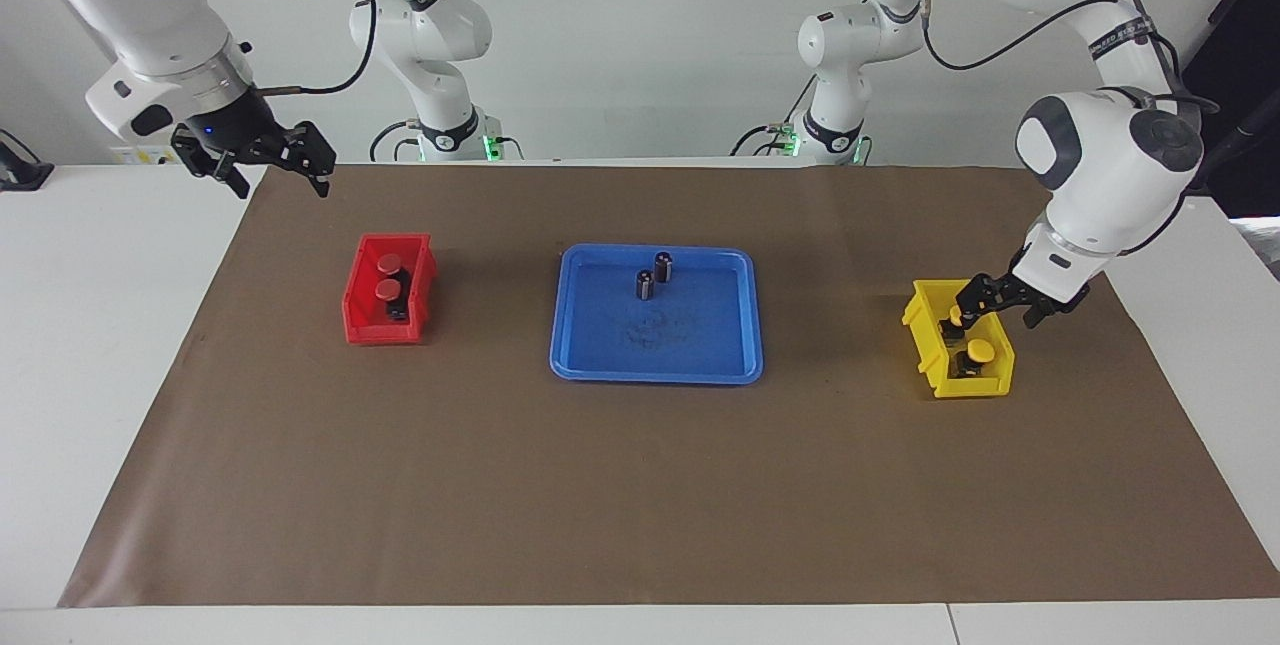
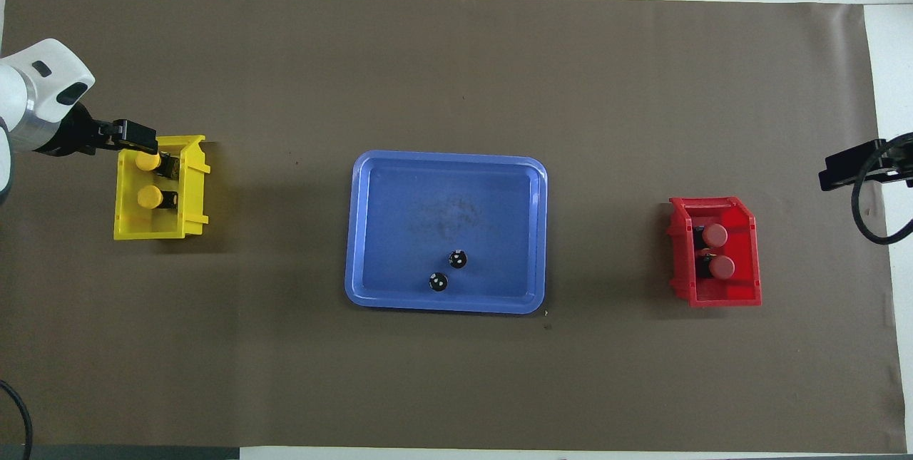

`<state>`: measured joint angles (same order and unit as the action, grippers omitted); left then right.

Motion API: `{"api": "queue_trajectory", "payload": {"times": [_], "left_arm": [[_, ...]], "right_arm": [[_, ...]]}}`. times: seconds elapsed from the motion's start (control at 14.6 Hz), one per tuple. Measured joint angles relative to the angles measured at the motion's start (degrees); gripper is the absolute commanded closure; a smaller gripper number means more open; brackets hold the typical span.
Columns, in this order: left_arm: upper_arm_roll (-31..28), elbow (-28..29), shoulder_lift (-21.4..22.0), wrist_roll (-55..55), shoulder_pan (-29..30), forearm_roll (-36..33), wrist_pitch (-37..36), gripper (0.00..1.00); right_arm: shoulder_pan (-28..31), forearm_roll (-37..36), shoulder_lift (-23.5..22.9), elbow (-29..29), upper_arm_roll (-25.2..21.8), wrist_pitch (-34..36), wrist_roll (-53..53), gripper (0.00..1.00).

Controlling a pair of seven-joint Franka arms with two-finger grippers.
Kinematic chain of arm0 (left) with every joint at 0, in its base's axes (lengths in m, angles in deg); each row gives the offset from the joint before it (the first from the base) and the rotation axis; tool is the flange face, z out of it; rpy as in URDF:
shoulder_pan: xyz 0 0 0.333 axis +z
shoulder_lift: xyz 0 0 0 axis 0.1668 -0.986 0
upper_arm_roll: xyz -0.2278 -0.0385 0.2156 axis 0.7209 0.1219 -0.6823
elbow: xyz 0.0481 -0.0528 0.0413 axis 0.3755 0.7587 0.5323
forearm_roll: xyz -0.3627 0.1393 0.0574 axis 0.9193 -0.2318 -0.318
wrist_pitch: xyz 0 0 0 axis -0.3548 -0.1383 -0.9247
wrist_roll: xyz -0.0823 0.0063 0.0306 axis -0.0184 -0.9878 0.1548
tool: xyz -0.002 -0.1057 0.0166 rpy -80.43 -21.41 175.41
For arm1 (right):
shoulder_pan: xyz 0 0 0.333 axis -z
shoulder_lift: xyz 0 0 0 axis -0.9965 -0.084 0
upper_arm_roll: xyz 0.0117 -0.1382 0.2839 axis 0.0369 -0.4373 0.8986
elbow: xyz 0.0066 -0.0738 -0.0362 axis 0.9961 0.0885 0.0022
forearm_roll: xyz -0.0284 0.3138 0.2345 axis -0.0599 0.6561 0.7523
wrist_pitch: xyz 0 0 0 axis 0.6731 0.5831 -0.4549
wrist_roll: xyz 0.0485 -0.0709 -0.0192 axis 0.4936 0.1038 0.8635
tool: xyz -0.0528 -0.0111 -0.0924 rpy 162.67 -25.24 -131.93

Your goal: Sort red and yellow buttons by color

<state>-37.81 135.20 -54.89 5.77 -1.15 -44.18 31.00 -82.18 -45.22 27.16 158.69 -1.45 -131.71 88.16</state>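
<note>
Two yellow buttons (image 1: 980,353) (image 1: 956,315) lie in the yellow bin (image 1: 975,387) at the left arm's end; they also show in the overhead view (image 2: 149,195) (image 2: 148,160). My left gripper (image 1: 963,311) moves open above that bin, by the yellow button farther from the robots. Two red buttons (image 1: 391,263) (image 1: 387,290) lie in the red bin (image 1: 385,333) at the right arm's end, also seen from overhead (image 2: 715,234) (image 2: 722,267). My right gripper (image 1: 278,170) is open and empty, raised over the mat's edge, and waits.
A blue tray (image 1: 655,370) sits mid-table with two dark capless cylinders (image 1: 663,267) (image 1: 645,284) standing in it. From overhead the tray (image 2: 442,160) lies between the yellow bin (image 2: 160,232) and the red bin (image 2: 720,297). A brown mat (image 1: 640,505) covers the table.
</note>
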Motion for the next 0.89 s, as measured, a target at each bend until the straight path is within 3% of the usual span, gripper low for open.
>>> {"api": "queue_trajectory", "payload": {"times": [0.41, 0.89], "left_arm": [[0.13, -2.66, 7.21, 0.00, -1.51, 0.06, -8.88, 0.00], [-2.40, -3.54, 11.39, 0.04, -4.78, 0.11, -12.62, 0.00]], "right_arm": [[0.07, 0.00, 0.00, 0.00, 0.00, 0.00, 0.00, 0.00], [0.09, 0.00, 0.00, 0.00, 0.00, 0.00, 0.00, 0.00]]}}
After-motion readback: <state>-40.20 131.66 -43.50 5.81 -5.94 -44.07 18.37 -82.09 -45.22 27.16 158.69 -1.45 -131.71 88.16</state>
